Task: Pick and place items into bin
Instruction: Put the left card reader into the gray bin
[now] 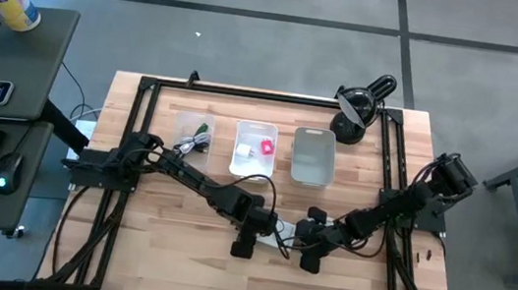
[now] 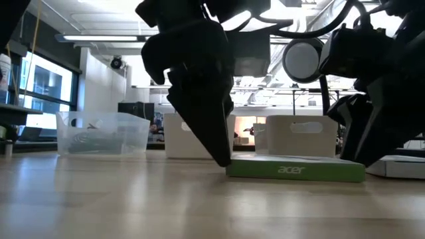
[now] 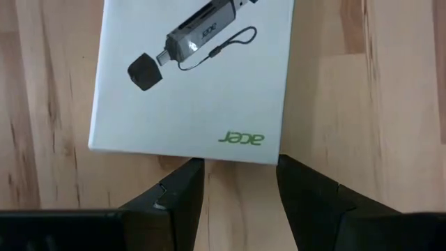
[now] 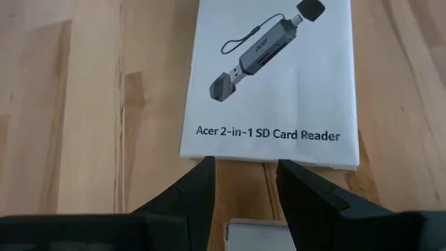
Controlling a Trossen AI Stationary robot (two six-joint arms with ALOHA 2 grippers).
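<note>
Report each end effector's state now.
Left end effector: open, at the Acer box edge, holding nothing.
Right end effector: open, same box, holding nothing.

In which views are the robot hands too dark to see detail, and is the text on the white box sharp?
Low view: both arms are dark silhouettes against bright ceiling lights. Right wrist view: the white box print reads sharply. Left wrist view: sharp too, evenly lit, no glare.
</note>
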